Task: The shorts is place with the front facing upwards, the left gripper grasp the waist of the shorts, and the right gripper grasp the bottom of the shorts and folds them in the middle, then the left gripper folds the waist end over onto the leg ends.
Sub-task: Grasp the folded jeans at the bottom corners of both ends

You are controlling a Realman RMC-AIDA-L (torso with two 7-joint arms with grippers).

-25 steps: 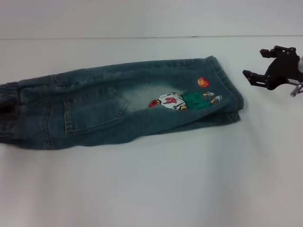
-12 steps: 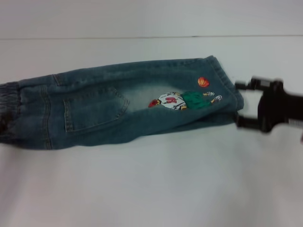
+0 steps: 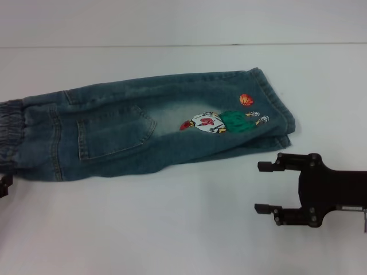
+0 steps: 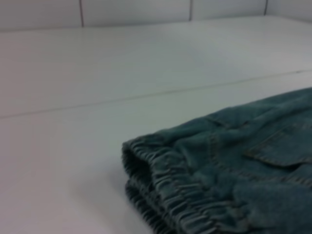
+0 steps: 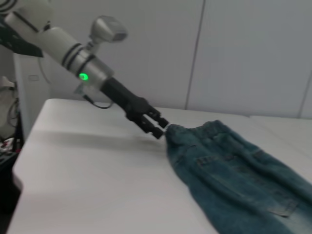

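Note:
The shorts (image 3: 143,129) lie flat across the table, back pocket and basketball-player patch (image 3: 221,121) facing up. Their waist (image 3: 11,132) is at the far left and the leg ends (image 3: 278,109) are at the right. My right gripper (image 3: 265,187) hovers open just nearer than the leg ends, apart from the cloth, holding nothing. Only a dark sliver of my left gripper (image 3: 3,186) shows at the left edge, beside the waist. From the right wrist, the left gripper (image 5: 157,124) sits close against the waist (image 5: 195,129). The left wrist view shows the ruched waist (image 4: 165,180) close up.
The white table (image 3: 172,229) runs to a back edge (image 3: 172,44) against a white wall. The left arm (image 5: 73,48) with its green light reaches in from that table end.
My right gripper has swung from beyond the leg ends, past them, to the near side of the table. The dark left gripper at the left edge has slid nearer, off the waist.

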